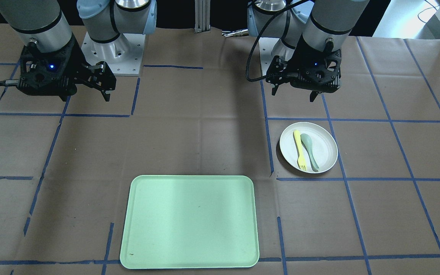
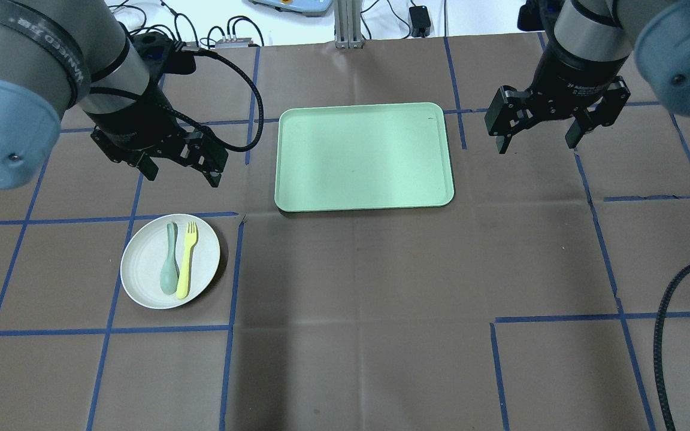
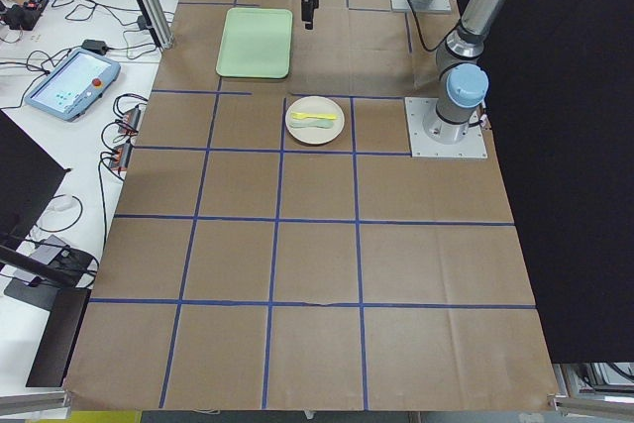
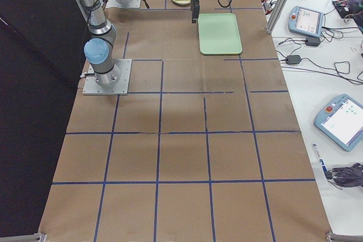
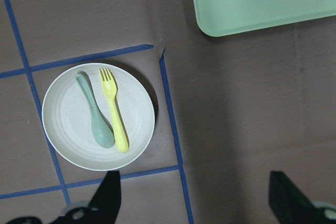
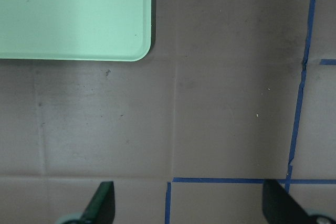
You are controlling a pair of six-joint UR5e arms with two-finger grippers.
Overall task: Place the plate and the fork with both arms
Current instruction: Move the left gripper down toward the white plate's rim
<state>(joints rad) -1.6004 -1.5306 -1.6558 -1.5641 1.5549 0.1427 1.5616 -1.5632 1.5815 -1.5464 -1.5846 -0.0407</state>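
Observation:
The off-white plate (image 2: 141, 272) lies on the table at the left, with the pale yellow fork (image 2: 187, 260) and a grey-green spoon (image 2: 169, 268) side by side on it. They also show in the front view, the plate (image 1: 323, 152) and the fork (image 1: 300, 150), and in the left wrist view, the plate (image 5: 68, 124) and the fork (image 5: 114, 109). My left gripper (image 2: 180, 173) hangs open and empty above the table, beyond the plate. My right gripper (image 2: 538, 137) is open and empty, to the right of the tray.
The pale green tray (image 2: 363, 157) lies in the table's middle with nothing on it; it also shows in the front view (image 1: 189, 221). Blue tape lines grid the brown table cover. A black cable (image 2: 674, 335) runs along the right edge.

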